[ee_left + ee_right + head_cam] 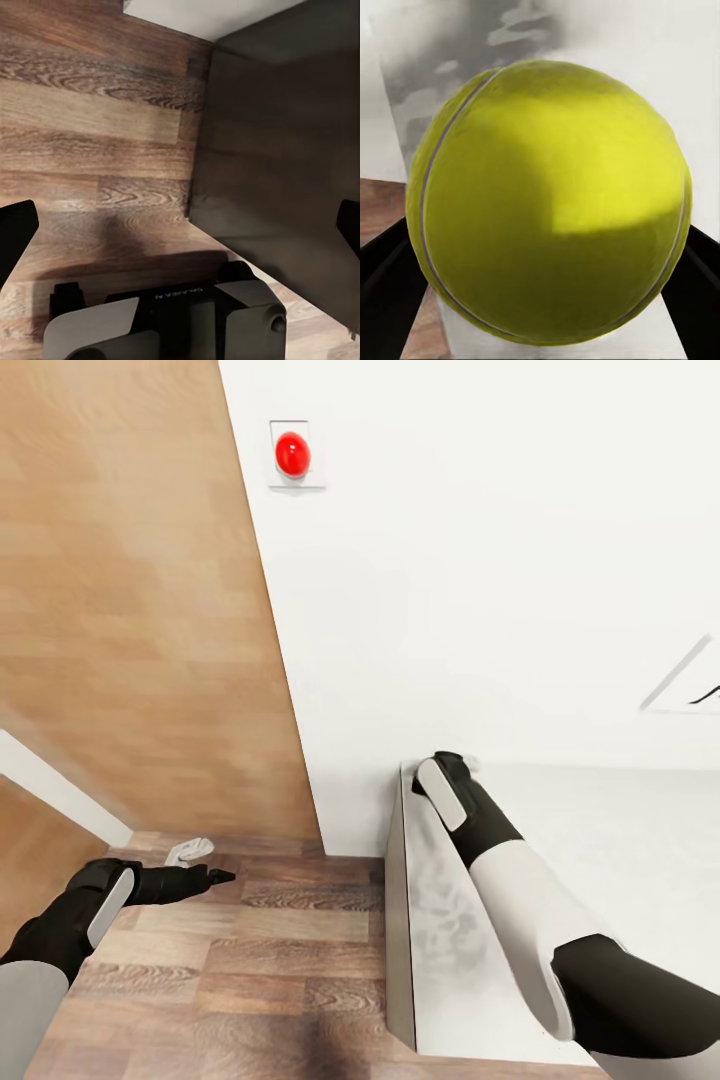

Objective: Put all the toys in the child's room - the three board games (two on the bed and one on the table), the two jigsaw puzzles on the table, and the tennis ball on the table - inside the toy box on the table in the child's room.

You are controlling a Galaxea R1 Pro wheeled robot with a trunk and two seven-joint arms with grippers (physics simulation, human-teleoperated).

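The yellow-green tennis ball sits large and close in the right wrist view, between the dark fingers of my right gripper, which is shut on it. In the head view my right arm reaches over the pale table towards its far corner by the wall. There the wrist covers the ball. My left gripper hangs low over the wood floor, to the left of the table. Its fingers stand wide apart with nothing between them.
A white wall rises straight ahead with a red dome button on a plate. A wooden panel stands at the left. The table's dark grey end drops to the floor beside my left arm. My base is below.
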